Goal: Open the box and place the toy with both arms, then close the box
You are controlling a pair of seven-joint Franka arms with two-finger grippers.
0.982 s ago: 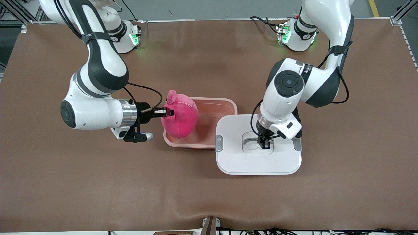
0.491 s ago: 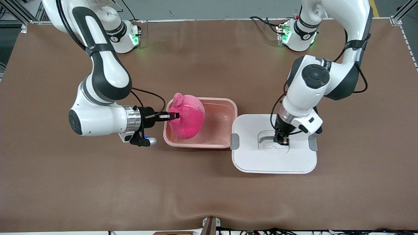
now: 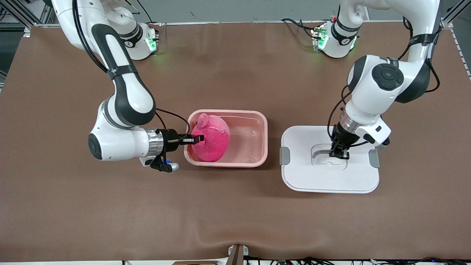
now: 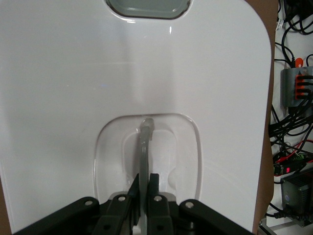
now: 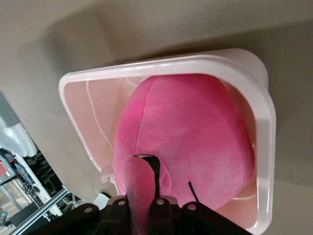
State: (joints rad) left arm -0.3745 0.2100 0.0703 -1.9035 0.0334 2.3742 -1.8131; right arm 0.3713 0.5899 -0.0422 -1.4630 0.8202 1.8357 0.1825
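Note:
The pink translucent box [image 3: 259, 121] stands open mid-table. The pink plush toy [image 3: 212, 139] sits inside it at the right arm's end. My right gripper [image 3: 197, 139] reaches in sideways over the rim, shut on the toy's ear [image 5: 139, 188]; the right wrist view shows the toy [image 5: 195, 137] filling much of the box [image 5: 266, 132]. The white lid [image 3: 327, 180] is off the box, toward the left arm's end. My left gripper [image 3: 339, 154] is shut on the lid's clear centre handle [image 4: 145, 147]. The lid [image 4: 205, 73] fills the left wrist view.
Grey clips [image 3: 284, 156] sit on the lid's two short sides. The brown table cover [image 3: 220, 213] has open room nearer the front camera. The arm bases [image 3: 147, 42] glow green along the table's back edge.
The left gripper has carried the lid sideways off the box toward the left arm's end. The right gripper has moved the toy over the rim and down into the box.

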